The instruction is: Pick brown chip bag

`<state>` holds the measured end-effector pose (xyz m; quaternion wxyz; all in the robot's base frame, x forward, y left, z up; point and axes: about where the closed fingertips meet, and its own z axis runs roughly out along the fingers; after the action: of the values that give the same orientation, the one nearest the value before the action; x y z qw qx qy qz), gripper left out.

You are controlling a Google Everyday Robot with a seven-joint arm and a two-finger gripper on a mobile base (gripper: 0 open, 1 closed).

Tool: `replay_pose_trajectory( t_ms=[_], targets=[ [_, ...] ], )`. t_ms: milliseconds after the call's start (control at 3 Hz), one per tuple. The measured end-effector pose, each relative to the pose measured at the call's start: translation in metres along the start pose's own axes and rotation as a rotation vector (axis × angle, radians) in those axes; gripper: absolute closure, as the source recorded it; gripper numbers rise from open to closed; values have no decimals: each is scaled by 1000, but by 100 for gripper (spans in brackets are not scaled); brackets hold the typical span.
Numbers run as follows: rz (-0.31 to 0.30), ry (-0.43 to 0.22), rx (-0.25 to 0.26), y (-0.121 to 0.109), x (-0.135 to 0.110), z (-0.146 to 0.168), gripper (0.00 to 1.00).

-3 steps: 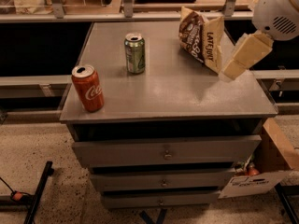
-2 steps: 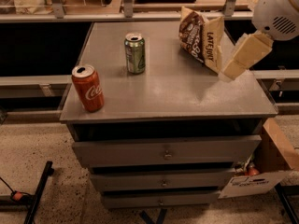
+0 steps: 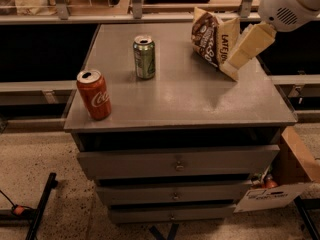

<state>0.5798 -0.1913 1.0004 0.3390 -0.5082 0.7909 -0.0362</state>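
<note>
1. The brown chip bag (image 3: 211, 40) stands on the cabinet top (image 3: 180, 104). It is to the right of the green can (image 3: 144, 57) and a little further back. Its tan "LATE JULY" panel faces away from that can.
2. The gripper (image 3: 233, 66) is further from the green can again, beyond the bag. It slants down from the white arm housing (image 3: 290, 4), with its tip at the bag's lower tan edge. Touching or just beside: cannot tell.
3. Tool state: whether the gripper is released, clenched or already grasping cannot be told.
4. Governing relation: the bag lies on the green-can side of the gripper, immediately adjacent. Its long axis runs roughly upright. In my judgement, only a short closing approach across the tan panel remains.
5. The red can (image 3: 94, 94) sits left of and nearer than the green can, well apart from the bag.
</note>
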Motion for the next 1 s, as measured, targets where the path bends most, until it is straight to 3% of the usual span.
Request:
replay_pose_trajectory(
  t_ms=[333,667,1000],
  targets=[
    [-7,-2,77,-24,-4,2,0],
    [31,-20,206,-59,-1,5,0],
    [31,-20,206,-59,-1,5,0]
  ],
)
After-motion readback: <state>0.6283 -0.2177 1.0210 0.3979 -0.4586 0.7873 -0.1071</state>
